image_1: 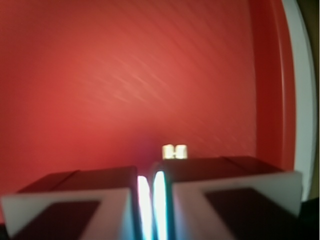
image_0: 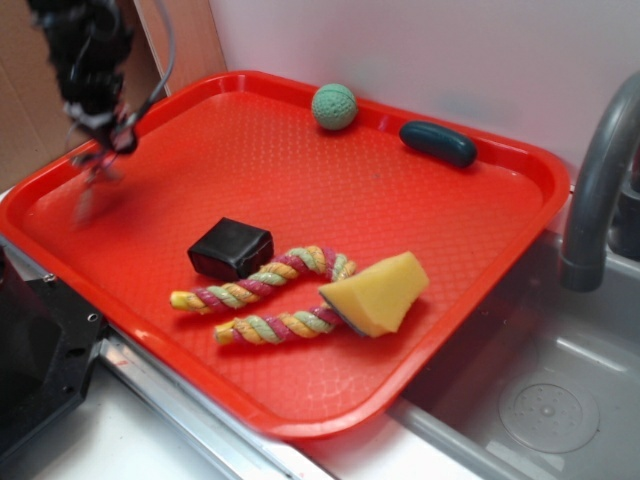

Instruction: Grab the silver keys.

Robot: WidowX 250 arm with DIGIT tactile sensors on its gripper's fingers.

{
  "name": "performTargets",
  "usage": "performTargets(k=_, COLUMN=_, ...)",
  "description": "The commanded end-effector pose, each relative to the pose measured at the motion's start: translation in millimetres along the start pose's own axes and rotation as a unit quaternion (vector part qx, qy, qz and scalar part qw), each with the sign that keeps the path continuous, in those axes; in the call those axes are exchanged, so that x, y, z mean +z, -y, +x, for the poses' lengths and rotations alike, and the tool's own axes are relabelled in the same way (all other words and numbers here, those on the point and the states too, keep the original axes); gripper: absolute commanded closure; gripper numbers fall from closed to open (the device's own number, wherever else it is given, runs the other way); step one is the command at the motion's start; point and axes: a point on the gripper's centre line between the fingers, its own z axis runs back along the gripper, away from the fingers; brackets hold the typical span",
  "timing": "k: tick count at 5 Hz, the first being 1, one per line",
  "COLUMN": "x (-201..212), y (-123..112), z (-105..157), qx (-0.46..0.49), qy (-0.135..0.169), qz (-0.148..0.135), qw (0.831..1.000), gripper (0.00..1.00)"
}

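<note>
Red tray (image_0: 420, 200) sits beside a sink (image_0: 550, 400), carrying a black block (image_0: 230, 248), rope toy (image_0: 265, 285), yellow wedge (image_0: 378, 292) and green ball (image_0: 334, 106). Tool (image_0: 100, 140) is raised over the tray's far left corner, clenched on the silver keys (image_0: 92, 185), which dangle blurred beneath it.

We see our arm (image_0: 85, 50) at eleven o'clock in the exterior view as a dark, blurred black mass with a thin grey cable (image_0: 160, 70) looping down its side. From the wrist view, our hand (image_1: 151, 200) shows two broad fingers (image_1: 75, 205) at six o'clock, black-faced blocks edged in white. A narrow slit between them glows pale blue-white.
</note>
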Motion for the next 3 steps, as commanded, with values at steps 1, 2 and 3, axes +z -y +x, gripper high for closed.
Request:
performTargets(k=1, x=116, y=44, z=34, qx=-0.039, qy=0.046, qz=-0.094, qw=0.994, gripper=1.0)
performTargets(k=2, x=165, y=64, z=38, qx=-0.046, qy=0.039, qz=-0.085, qw=0.995, gripper=1.0)
performTargets(k=3, x=183, y=70, z=40, qx=-0.051, qy=0.033, qz=-0.067, qw=0.996, gripper=1.0)
